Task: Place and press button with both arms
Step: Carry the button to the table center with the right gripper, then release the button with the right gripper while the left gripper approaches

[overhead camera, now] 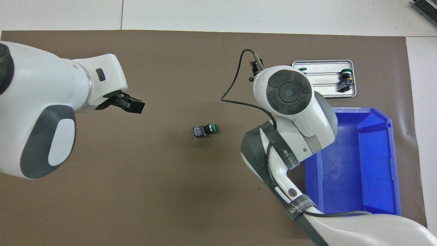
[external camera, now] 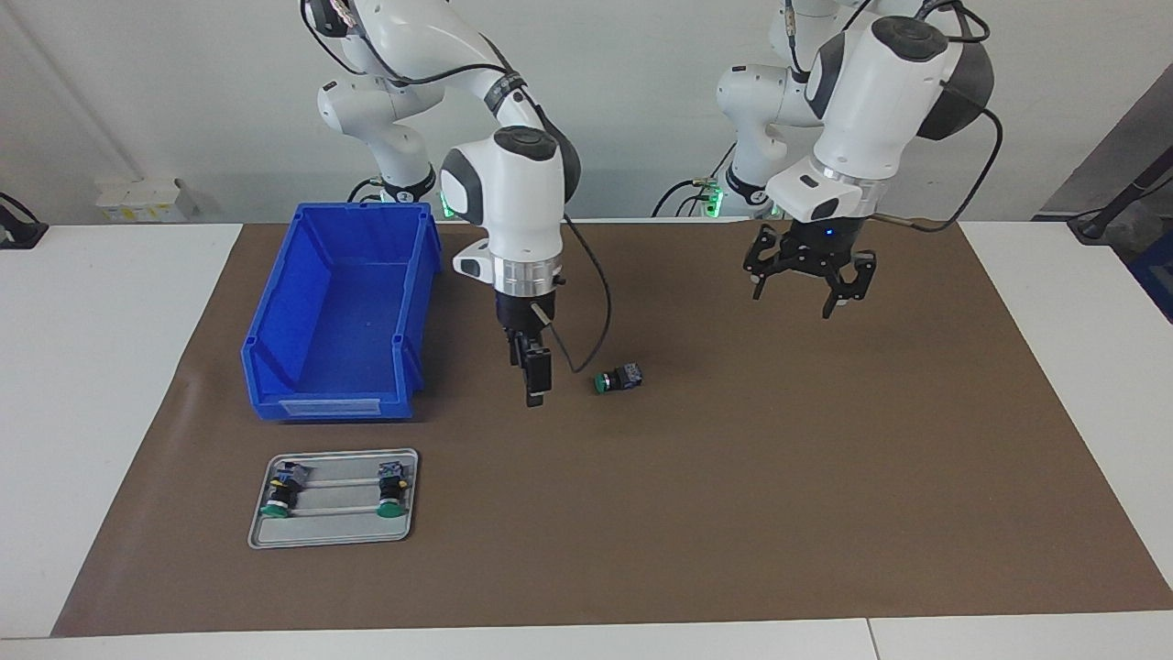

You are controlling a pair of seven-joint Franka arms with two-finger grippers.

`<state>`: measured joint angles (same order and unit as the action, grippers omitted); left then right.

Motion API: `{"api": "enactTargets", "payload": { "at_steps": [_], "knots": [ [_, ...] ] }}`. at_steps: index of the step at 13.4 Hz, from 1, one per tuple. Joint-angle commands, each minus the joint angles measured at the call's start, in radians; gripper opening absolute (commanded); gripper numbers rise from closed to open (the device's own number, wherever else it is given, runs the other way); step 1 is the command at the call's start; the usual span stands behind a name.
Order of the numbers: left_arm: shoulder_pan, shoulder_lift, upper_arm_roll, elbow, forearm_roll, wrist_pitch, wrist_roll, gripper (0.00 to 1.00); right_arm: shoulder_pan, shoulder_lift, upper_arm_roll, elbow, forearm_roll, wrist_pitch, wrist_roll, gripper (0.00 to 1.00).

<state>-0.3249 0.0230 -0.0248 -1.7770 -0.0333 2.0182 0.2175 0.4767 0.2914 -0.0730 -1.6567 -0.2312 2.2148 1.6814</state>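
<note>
The button (external camera: 617,378) lies on its side on the brown mat, green cap toward the right arm's end; it also shows in the overhead view (overhead camera: 205,130). My right gripper (external camera: 536,385) points down at a slant, raised over the mat between the button and the blue bin, apart from the button. In the overhead view its own wrist hides most of it. My left gripper (external camera: 806,298) is open and empty, raised over the mat toward the left arm's end; it also shows in the overhead view (overhead camera: 131,104).
A blue bin (external camera: 339,312) stands empty at the right arm's end. A grey metal tray (external camera: 334,532), farther from the robots than the bin, holds two more green-capped buttons. The brown mat (external camera: 733,513) covers the middle of the white table.
</note>
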Motion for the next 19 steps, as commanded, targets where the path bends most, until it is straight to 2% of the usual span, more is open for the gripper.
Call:
{"api": "enactTargets", "payload": {
  "at_steps": [1,3,5,6,8,11,13,17,19],
  "knots": [
    [-0.065,-0.012,0.017,-0.088,-0.027,0.124,0.175,0.99,-0.111,-0.084,0.015,-0.041,0.131,-0.052,-0.370,1.00],
    [-0.104,0.020,0.017,-0.114,-0.027,0.212,0.256,0.99,-0.193,-0.132,0.013,-0.041,0.217,-0.145,-0.672,1.00],
    [-0.134,0.054,0.017,-0.127,-0.027,0.275,0.397,0.98,-0.268,-0.159,0.013,-0.043,0.225,-0.249,-0.915,1.00],
    [-0.155,0.064,0.017,-0.131,-0.027,0.278,0.469,0.98,-0.305,-0.169,0.013,-0.043,0.225,-0.292,-1.010,1.00],
    [-0.180,0.060,0.017,-0.183,-0.027,0.306,0.508,0.90,-0.371,-0.182,0.013,-0.041,0.225,-0.334,-1.178,1.00],
    [-0.232,0.098,0.017,-0.223,-0.027,0.401,0.505,0.88,-0.459,-0.231,0.009,-0.038,0.225,-0.381,-1.375,1.00],
    [-0.270,0.164,0.019,-0.216,-0.027,0.424,0.496,0.88,-0.478,-0.274,0.005,-0.025,0.224,-0.435,-1.451,1.00],
    [-0.316,0.308,0.019,-0.168,-0.036,0.522,0.478,0.88,-0.475,-0.316,0.004,0.060,0.201,-0.564,-1.454,1.00],
    [-0.318,0.327,0.019,-0.156,-0.063,0.533,0.474,0.88,-0.480,-0.333,0.002,0.096,0.199,-0.637,-1.515,1.00]
  ]
}}
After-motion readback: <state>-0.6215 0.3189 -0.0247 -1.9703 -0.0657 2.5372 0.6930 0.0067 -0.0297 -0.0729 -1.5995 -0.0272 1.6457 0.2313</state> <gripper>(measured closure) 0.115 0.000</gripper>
